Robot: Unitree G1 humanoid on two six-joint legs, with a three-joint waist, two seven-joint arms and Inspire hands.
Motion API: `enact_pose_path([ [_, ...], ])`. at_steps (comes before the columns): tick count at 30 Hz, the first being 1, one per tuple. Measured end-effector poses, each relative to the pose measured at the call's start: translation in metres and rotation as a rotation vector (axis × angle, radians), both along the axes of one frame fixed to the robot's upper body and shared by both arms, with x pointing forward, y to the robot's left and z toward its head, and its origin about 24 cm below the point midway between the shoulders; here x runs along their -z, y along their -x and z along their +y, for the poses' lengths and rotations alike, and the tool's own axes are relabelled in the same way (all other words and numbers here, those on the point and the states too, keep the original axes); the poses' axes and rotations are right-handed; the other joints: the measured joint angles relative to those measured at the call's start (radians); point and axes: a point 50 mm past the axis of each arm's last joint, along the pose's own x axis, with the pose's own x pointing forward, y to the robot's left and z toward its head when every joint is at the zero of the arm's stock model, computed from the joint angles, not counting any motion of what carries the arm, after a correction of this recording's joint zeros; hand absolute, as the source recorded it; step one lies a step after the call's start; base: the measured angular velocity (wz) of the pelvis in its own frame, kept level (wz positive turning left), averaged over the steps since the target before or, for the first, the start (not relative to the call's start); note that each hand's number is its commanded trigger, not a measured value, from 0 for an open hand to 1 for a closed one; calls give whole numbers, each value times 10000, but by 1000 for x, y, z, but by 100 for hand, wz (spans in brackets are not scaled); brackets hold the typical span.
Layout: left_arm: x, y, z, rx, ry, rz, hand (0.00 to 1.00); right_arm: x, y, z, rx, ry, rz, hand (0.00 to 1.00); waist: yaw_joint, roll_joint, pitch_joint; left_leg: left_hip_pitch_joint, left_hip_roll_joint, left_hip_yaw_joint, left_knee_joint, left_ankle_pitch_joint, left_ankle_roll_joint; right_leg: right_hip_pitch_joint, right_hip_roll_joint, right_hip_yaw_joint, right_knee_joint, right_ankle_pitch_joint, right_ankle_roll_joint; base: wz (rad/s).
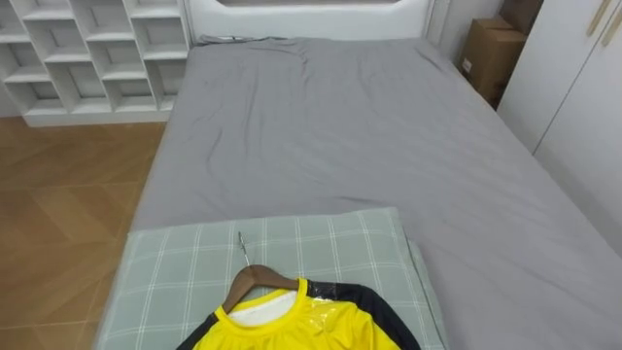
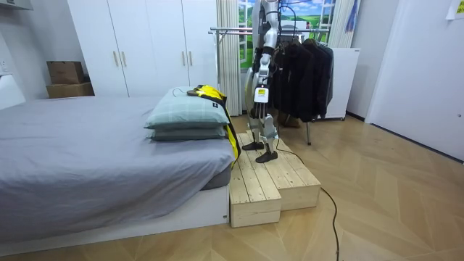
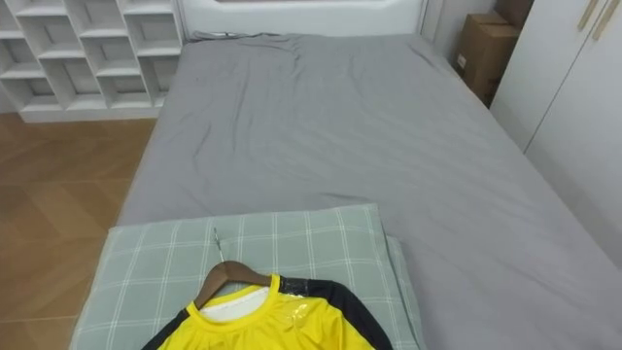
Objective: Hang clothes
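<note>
Yellow shirt [image 1: 301, 331], dark sleeves: already on its wooden hanger [image 1: 255, 280], metal hook pointing up the bed. It lies flat on the top green-checked pillow [image 1: 321, 243] at the near end of the bed [image 1: 340, 126], and nothing is holding it.

Status, my read: the hangering is done. Pick-up, carry and hooking onto the clothes rack [image 2: 232, 30] are all left, so the task is at an early stage.

Robot stands on the wooden platform [image 2: 283, 177] at the pillow end of the bed, with the rack behind it. The left robot hand [image 2: 259, 91] hangs by its hip in the room view, well apart from the shirt. I can't tell whether it is open or closed.

Counts:
- yellow shirt: 1
- hanger: 1
- pillows: 2, stacked
- rack: 1, carrying dark garments [image 2: 304, 72] bunched at the room view's right; too packed to count, with free rail on the room view's left
- cardboard boxes [image 2: 67, 72]: 2, stacked by the wardrobe [image 2: 145, 43]
- platform blocks: 2, side by side
</note>
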Motion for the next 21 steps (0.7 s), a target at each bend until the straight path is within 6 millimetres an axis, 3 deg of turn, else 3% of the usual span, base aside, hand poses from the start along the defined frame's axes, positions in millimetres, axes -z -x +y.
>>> enact_pose_path([
  [21, -2, 0, 4, -561, -785, -390, 0, 1, 0, 2, 63, -96, -14, 0, 0, -71, 20, 106, 3, -61, -37, -7, -11, 206, -1, -46, -160, 1, -2, 0],
])
